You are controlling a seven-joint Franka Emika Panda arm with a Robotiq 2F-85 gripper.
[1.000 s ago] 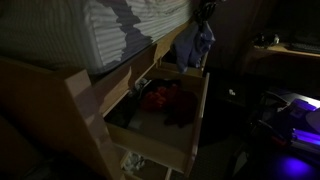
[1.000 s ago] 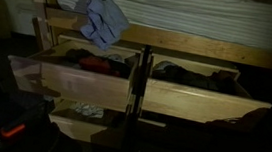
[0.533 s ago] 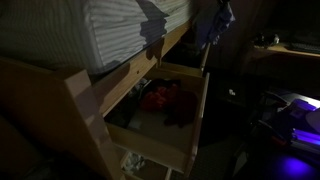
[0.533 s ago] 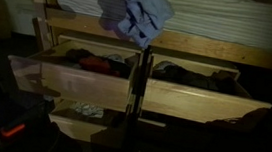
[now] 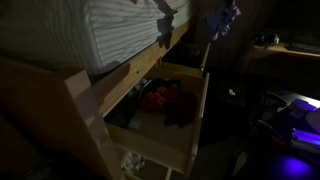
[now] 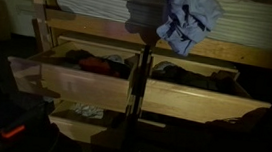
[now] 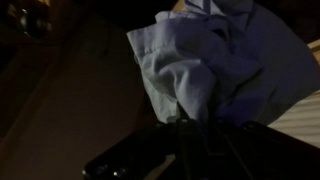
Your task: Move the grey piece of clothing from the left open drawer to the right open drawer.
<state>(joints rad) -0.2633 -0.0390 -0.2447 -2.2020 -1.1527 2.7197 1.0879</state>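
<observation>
The grey piece of clothing hangs bunched in the air above the right open drawer, in front of the striped bedding. It also shows at the top of an exterior view and fills the wrist view. My gripper is shut on the cloth, which hangs from its fingers. The gripper itself is dark and hidden in both exterior views. The left open drawer holds dark and red clothes.
A lower drawer stands open under the left drawer, with light items in it. In an exterior view a near drawer holds red and dark clothes. The mattress overhangs the drawers. A lit device glows purple.
The grey clothing has travelled right, from above the left drawer to above the right drawer, still held at about the same height.
</observation>
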